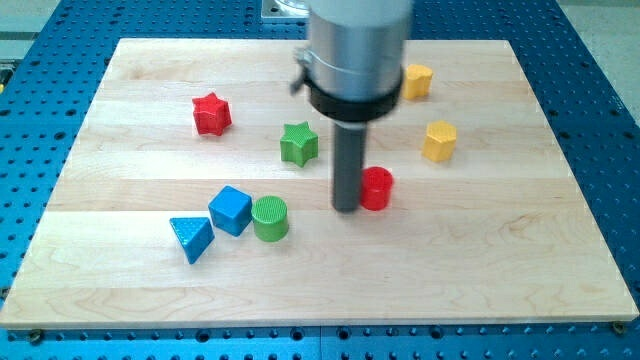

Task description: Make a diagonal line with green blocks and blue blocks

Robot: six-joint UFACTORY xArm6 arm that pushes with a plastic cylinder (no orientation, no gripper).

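Observation:
A green star point(298, 143) lies near the board's middle. A green cylinder point(269, 218) sits lower down, touching a blue cube point(230, 210) on its left. A blue triangle point(191, 238) lies just left and below the cube, close to it. My tip point(346, 207) rests on the board right of the green cylinder and below-right of the green star, against the left side of a red cylinder point(376, 188).
A red star point(211, 114) lies at the upper left. Two yellow blocks stand at the upper right: one point(417, 80) beside the arm's body, one point(439, 141) lower. The wooden board point(120, 300) lies on a blue perforated table point(30, 340).

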